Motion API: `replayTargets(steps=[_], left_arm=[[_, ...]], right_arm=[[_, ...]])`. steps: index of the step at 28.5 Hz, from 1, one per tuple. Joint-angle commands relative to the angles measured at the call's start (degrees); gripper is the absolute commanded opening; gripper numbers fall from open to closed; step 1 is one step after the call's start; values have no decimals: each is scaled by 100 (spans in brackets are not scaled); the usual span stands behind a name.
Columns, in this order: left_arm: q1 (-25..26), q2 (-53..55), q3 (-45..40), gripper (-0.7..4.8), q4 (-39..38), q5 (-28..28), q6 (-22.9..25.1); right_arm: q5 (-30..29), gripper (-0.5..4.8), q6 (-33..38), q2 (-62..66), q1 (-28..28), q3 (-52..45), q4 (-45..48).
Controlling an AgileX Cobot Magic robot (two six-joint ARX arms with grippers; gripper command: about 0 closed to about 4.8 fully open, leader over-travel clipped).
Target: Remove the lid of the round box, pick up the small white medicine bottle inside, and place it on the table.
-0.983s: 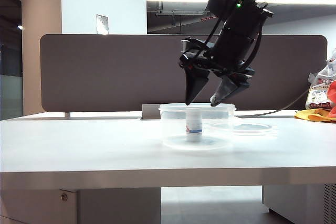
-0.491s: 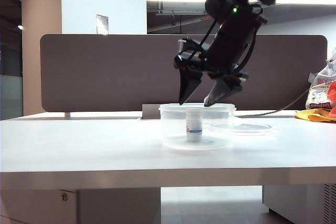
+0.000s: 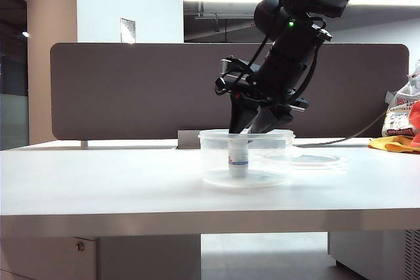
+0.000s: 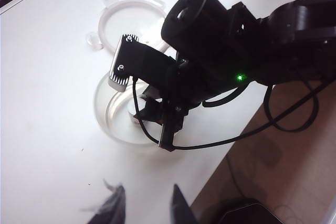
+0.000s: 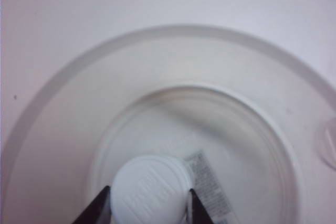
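The clear round box (image 3: 213,137) stands uncovered on the white table (image 3: 98,181), with the small white medicine bottle (image 3: 238,160) upright inside. My right gripper (image 3: 248,133) reaches down through the rim and is shut on the bottle's cap. In the right wrist view its black fingertips (image 5: 103,203) press both sides of the cap of the bottle (image 5: 149,190), above the box (image 5: 157,32) floor. The lid (image 3: 308,159) lies flat on the table just right of the box. My left gripper (image 4: 148,196) hangs open and empty above the table, looking down on the lid (image 4: 131,22), the box (image 4: 107,111) and the right arm.
A dark partition panel (image 3: 131,90) runs along the table's back. Bags and an orange cloth (image 3: 401,126) sit at the far right. A black cable (image 3: 354,137) trails behind the lid. The right arm's body (image 4: 231,51) covers much of the box from above.
My right gripper has sunk from above the rim into the box and its wide jaws have closed on the bottle's cap. The bottle has shifted slightly to the left.
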Motion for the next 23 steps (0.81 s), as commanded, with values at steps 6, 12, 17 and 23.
replayTargets(steps=[6, 12, 17, 23], left_arm=[[-7, -22, 26, 115, 15, -7, 39], [-7, -22, 26, 115, 39, -42, 42], [0, -22, 26, 115, 57, -411, 42], [0, -22, 26, 115, 68, -422, 177]], right_arm=[[-2, 138, -2, -79, 11, 37, 68], [-11, 138, -17, -369, 11, 37, 238], [-348, 138, 7, -772, 48, 37, 323], [-796, 138, 2, -920, 669, 35, 315]])
